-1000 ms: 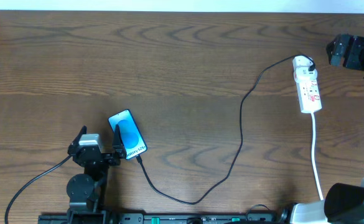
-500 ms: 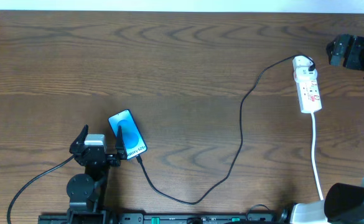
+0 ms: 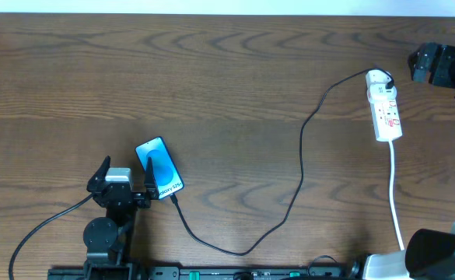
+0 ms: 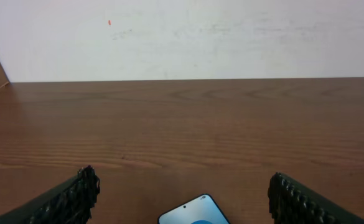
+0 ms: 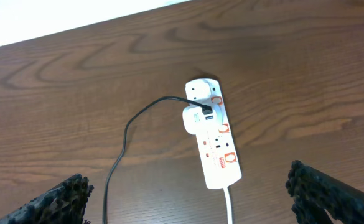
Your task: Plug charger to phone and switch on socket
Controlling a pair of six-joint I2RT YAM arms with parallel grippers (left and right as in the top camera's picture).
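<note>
The phone (image 3: pixel 159 167) lies screen up at the front left, its blue screen lit. Its top edge shows in the left wrist view (image 4: pixel 193 213). The black charger cable (image 3: pixel 301 155) runs from the phone's lower end in a long loop to a white adapter on the socket (image 3: pixel 385 109). The tip seems joined to the phone. My left gripper (image 3: pixel 124 175) is open and empty, just left of the phone, whose top lies between the fingers (image 4: pixel 182 196). My right gripper (image 3: pixel 423 64) is open and empty, above and right of the socket (image 5: pixel 217 149), which shows between its fingers (image 5: pixel 188 199).
The strip's white cord (image 3: pixel 396 194) runs from the socket toward the front right edge. The black cable (image 5: pixel 121 155) crosses the table left of the socket. A white wall stands behind the table's far edge (image 4: pixel 182 79).
My left gripper has barely moved. The right arm, phone, cable and socket have not moved.
</note>
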